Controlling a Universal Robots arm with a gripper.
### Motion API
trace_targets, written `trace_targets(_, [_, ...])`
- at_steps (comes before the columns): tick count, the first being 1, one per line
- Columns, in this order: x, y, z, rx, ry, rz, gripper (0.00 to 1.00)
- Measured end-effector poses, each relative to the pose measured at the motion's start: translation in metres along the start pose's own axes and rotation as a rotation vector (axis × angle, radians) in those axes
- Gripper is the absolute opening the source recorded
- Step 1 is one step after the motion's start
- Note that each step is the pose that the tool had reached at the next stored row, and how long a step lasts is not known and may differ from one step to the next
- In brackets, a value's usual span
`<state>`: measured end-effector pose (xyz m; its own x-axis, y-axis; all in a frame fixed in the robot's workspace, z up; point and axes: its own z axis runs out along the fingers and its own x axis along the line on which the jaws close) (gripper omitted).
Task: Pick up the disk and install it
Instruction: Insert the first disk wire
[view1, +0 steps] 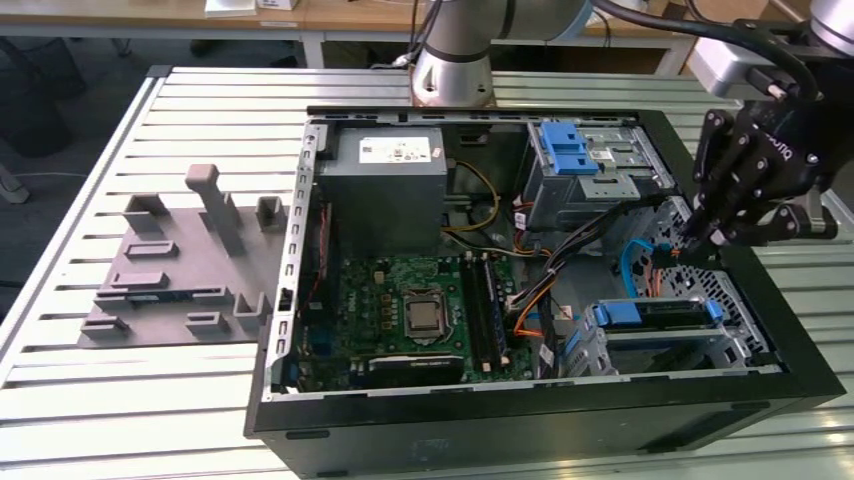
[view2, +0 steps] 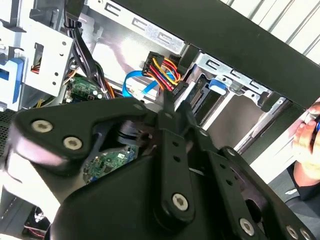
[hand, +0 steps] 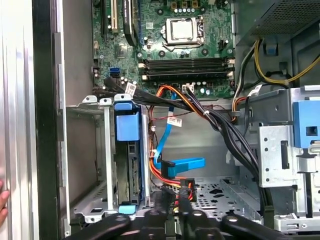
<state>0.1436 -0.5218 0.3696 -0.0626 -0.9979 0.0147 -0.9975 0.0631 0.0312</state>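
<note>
The disk with its blue bracket sits inside the lower drive cage of the open computer case, at the exterior view's right. In the first wrist view the disk stands on edge between the cage's metal walls. My gripper hangs just beyond that cage, inside the case. Its fingers are slightly open at a black connector with red, yellow and black wires. A flat blue data cable lies beside that connector.
A grey power supply box and the upper silver cage with a blue latch fill the case's far side, with the motherboard below. A grey part holder stands on the slatted table. A person's hand is by the case's outer wall.
</note>
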Motion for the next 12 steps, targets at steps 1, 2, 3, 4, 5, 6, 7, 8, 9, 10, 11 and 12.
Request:
trace_targets(1, [-0.0004,-0.0001,0.0001,-0.0022,0.0017,0.002,0.23])
trace_targets(2, [-0.0008,-0.0002,0.0003,-0.0037,0.0038,0.004,0.29])
trace_targets(3, [-0.0012,-0.0004,0.0007,-0.0049,0.006,0.007,0.35])
trace_targets(4, [-0.0013,-0.0007,0.0012,-0.0054,0.0077,0.012,0.35])
trace_targets(5, [-0.0013,-0.0009,0.0018,-0.0055,0.0092,0.02,0.41])
trace_targets(6, [-0.0014,-0.001,0.0025,-0.0056,0.0109,0.031,0.41])
trace_targets(7, [-0.0014,-0.0012,0.0034,-0.0056,0.0132,0.04,0.41])
trace_targets(8, [-0.0014,-0.0013,0.0042,-0.0056,0.0155,0.048,0.41])
trace_targets(9, [-0.0015,-0.0014,0.005,-0.0055,0.0175,0.055,0.41])
trace_targets(10, [-0.0015,-0.0014,0.0058,-0.0055,0.0184,0.06,0.41])
trace_targets(11, [-0.0018,-0.0014,0.0065,-0.0057,0.0189,0.063,0.41])
trace_targets(12, [-0.0023,-0.0014,0.0073,-0.0058,0.0195,0.065,0.41])
